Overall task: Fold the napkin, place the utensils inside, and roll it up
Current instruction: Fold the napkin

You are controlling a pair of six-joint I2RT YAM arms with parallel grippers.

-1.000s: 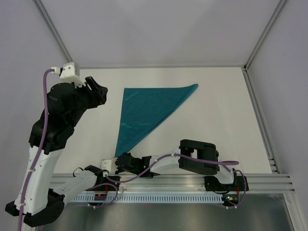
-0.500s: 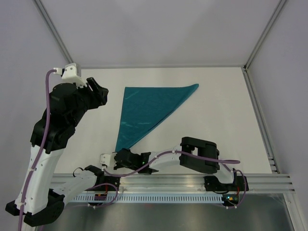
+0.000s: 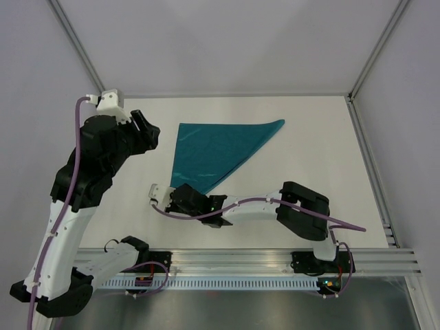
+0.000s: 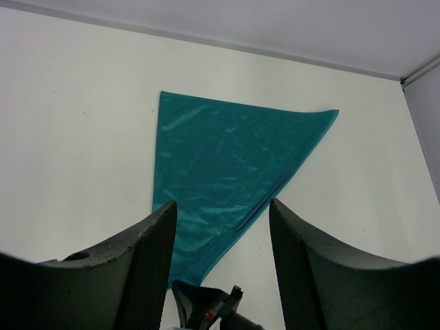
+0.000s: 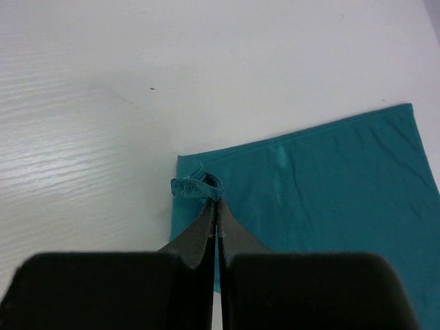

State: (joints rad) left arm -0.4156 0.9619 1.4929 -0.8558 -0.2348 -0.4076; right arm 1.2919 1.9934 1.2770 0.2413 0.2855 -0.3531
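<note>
The white table [image 3: 309, 158] is the largest thing here, matte and faintly grained, boxed in by pale walls [image 3: 227, 41]. On its far middle lies the napkin [image 3: 216, 155], a dark teal cloth in a flat triangle. It is soft, slightly glossy and lightly creased, with thin hemmed edges. It looks folded double, though I can't make out the layers for sure. Its square corner sits far left, one point reaches far right, and the third tapers toward me. My right claw [image 5: 216, 206] is clenched on that near tip, which bunches into a small curl at my black fingertips. My left claw [image 4: 220, 206] hangs released, its ribbed fingers spread, above bare table just left of the napkin.
</note>
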